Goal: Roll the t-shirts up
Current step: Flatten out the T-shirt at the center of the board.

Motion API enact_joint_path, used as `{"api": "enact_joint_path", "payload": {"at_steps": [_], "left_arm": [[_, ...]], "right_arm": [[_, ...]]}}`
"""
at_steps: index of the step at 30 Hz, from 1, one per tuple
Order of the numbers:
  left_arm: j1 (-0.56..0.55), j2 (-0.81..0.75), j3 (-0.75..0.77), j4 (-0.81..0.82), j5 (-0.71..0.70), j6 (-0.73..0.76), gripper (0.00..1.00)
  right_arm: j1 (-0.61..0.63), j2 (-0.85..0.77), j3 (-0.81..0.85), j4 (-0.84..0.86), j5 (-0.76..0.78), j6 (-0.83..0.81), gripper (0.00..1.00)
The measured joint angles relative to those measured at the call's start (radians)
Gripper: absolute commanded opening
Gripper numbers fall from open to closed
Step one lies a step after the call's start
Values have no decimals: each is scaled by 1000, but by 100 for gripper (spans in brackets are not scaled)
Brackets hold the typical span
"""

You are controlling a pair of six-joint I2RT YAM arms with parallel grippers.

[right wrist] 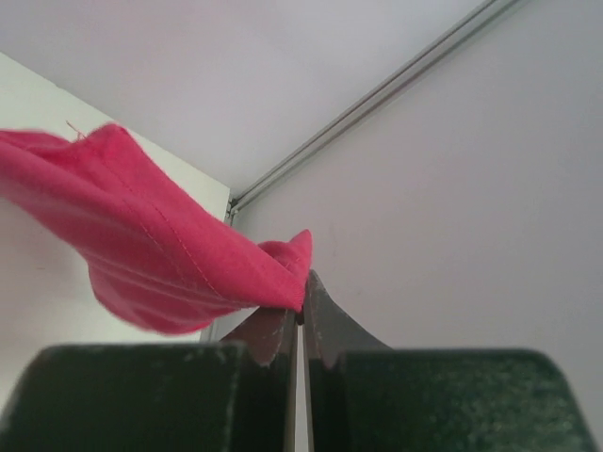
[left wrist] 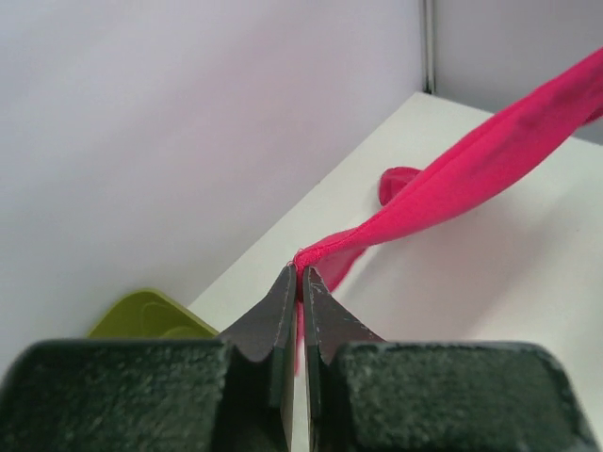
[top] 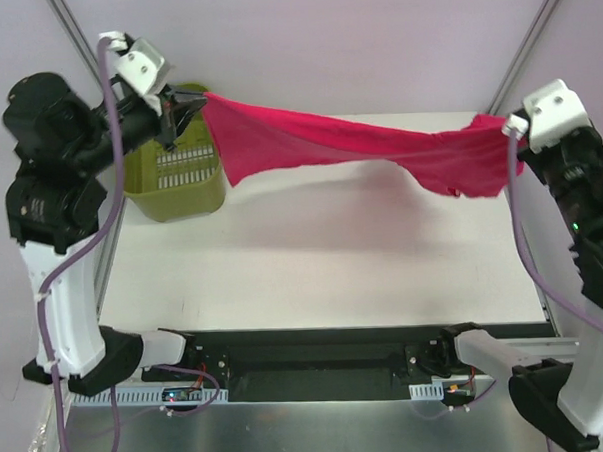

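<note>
A magenta-red t-shirt hangs stretched in the air above the white table, sagging a little in the middle. My left gripper is shut on its left end, high over the green basket. In the left wrist view the fabric runs away from the pinched fingertips. My right gripper is shut on the right end, up near the back right corner. The right wrist view shows a bunched fold of cloth held at the fingertips.
The green basket stands at the table's back left, under the left gripper. White walls and metal frame posts close in the back and sides. A black rail with both arm bases runs along the near edge.
</note>
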Motion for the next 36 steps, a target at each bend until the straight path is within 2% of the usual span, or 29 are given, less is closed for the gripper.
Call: {"api": "enact_joint_path", "payload": {"at_steps": [8,13,17,21,26,32,36], "left_arm": [[1,-156,8,-4,32,-13,0],[1,-149,108,0,36,-11,0],[1,-97,172,18,39,-4,0],[1,-19,138,44,46,19,0],[1,124,-30,61,51,50,0],[-2,417,-193,56,51,56,0],[-12,624,-196,50,34,63,0]], "right_arm": [[-64,-120,167,-128,-105,100,1],[-99,-109,283,-133,-158,137,1],[-101,-91,273,-71,-173,135,1],[-101,-81,96,53,-194,120,1],[-102,-18,-265,199,-246,105,1],[-103,206,-567,293,-270,117,1],[-107,407,-609,308,-238,122,1]]}}
